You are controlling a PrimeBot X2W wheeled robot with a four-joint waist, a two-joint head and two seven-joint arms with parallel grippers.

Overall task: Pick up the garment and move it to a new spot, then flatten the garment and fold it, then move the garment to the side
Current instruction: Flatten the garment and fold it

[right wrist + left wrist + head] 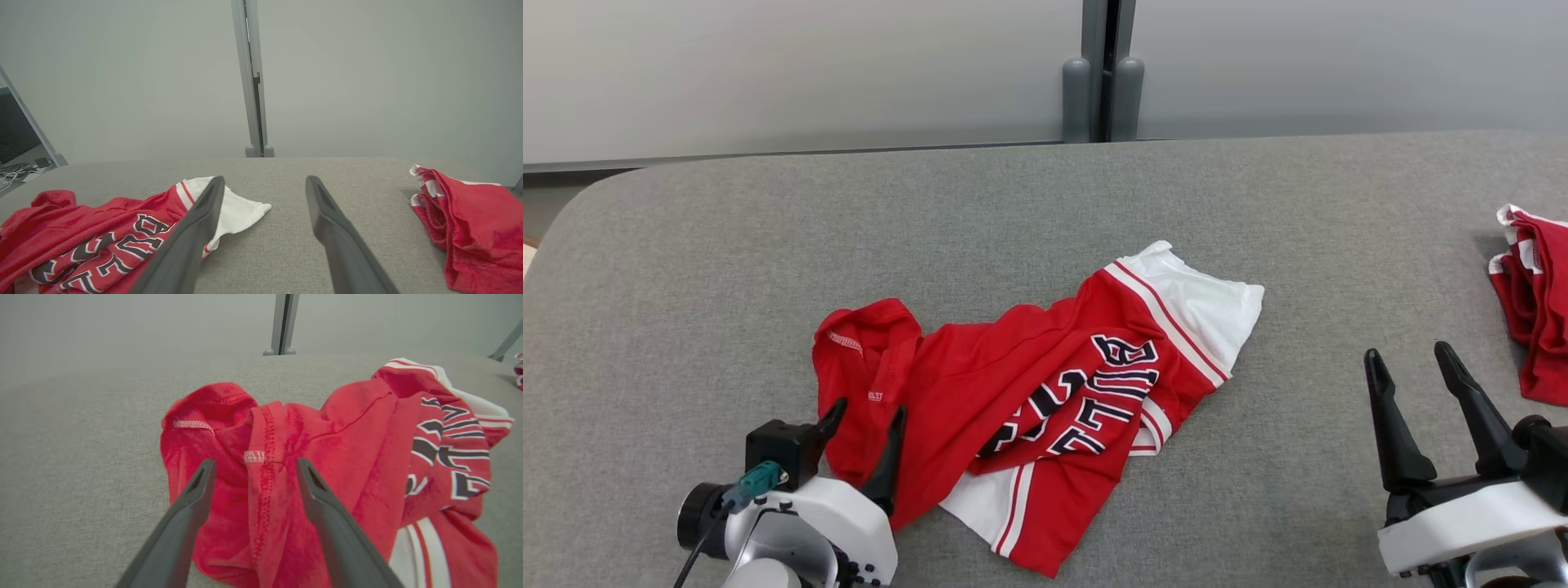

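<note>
Garment (1045,384), red and white, lies crumpled on the grey surface (1013,212). Left end effector (868,408) hangs over the garment's hem end, 2 fingers (192,506) spread. Right end effector (1408,351), also spread, sits well right of the garment, empty.

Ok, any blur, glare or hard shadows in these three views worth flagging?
Head view: soft even light, no glare, red garment sharp, a faint shadow beside the second red garment. Left wrist view: cloth by the left tool slightly soft, the far table edge fading into the wall. Right wrist view: lettering crisp, the right tool softening toward the bottom edge.
</note>
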